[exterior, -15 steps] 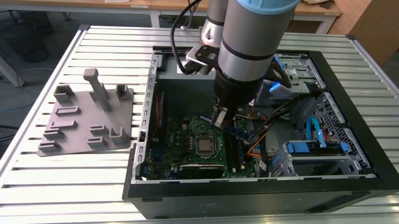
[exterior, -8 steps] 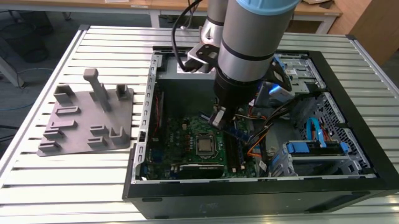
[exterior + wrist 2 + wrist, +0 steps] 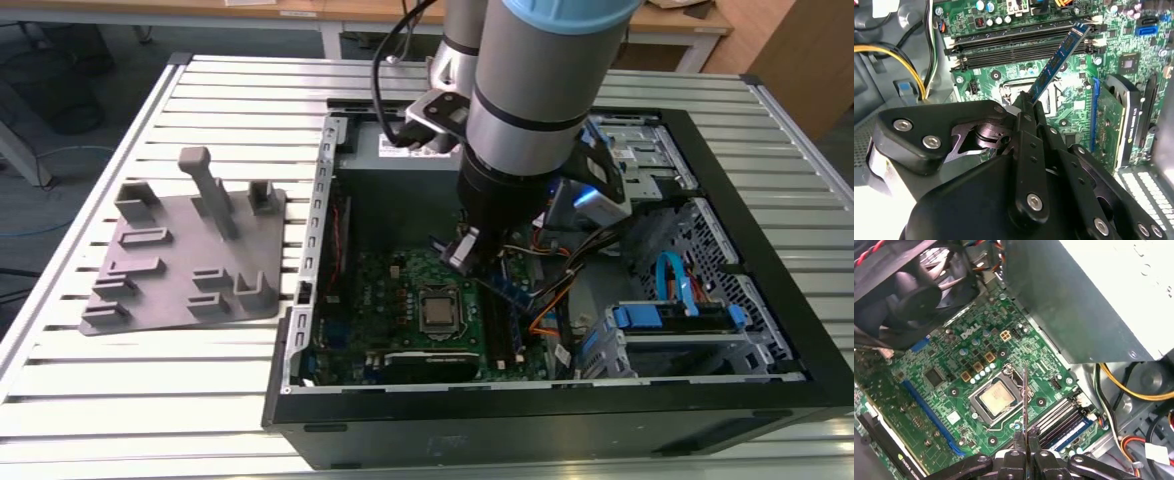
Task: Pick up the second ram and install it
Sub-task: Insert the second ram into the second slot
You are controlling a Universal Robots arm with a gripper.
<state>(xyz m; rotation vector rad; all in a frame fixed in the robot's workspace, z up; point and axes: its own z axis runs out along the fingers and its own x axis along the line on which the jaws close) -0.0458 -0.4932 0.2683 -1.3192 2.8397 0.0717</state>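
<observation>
My gripper [image 3: 1029, 107] is shut on the second ram [image 3: 1059, 57], a thin dark-blue strip with black chips that sticks out slanted beyond the fingers. It hangs above the green motherboard [image 3: 1079, 95], its far end over the long black ram slots [image 3: 1019, 42] and apart from them. In the first wrist view the ram [image 3: 1024, 400] shows edge-on, rising from the gripper [image 3: 1025, 442] over the silver processor socket [image 3: 996, 400], with the slots [image 3: 1061, 420] beside it. In the exterior view the gripper [image 3: 467, 255] is down inside the open computer case [image 3: 561, 410].
A grey power supply [image 3: 1079, 300] and a black fan [image 3: 919, 295] stand close around the board. Yellow cables [image 3: 914, 65] run along one side. An expansion card [image 3: 1124, 120] stands beside the socket. A drive cage [image 3: 674, 320] fills the case's right; a grey fixture plate [image 3: 187, 250] lies left of it.
</observation>
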